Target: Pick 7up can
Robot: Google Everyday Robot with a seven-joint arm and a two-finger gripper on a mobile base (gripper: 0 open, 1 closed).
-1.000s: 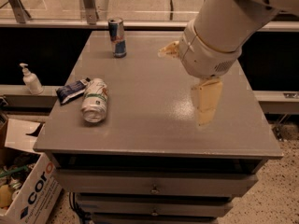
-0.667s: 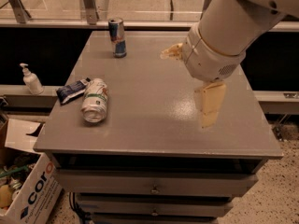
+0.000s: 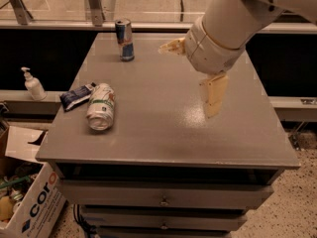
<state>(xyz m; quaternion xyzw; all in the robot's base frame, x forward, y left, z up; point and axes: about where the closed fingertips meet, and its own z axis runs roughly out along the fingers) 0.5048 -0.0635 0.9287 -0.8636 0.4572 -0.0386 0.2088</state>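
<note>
The 7up can (image 3: 101,106) lies on its side near the left edge of the grey table (image 3: 163,133). It is white and silver with green lettering, and its silver end faces the front. My gripper (image 3: 186,81) hangs over the middle-right of the table, well to the right of the can and apart from it. It is open and empty: one beige finger (image 3: 214,95) points down and the other finger (image 3: 172,46) points left.
A slim blue-and-silver can (image 3: 124,39) stands upright at the back of the table. A dark blue packet (image 3: 77,96) lies just left of the 7up can. A soap dispenser (image 3: 32,85) stands on a ledge to the left. A cardboard box (image 3: 29,202) sits on the floor at lower left.
My gripper has shifted slightly back and to the left over the table. The cans and the packet have not moved.
</note>
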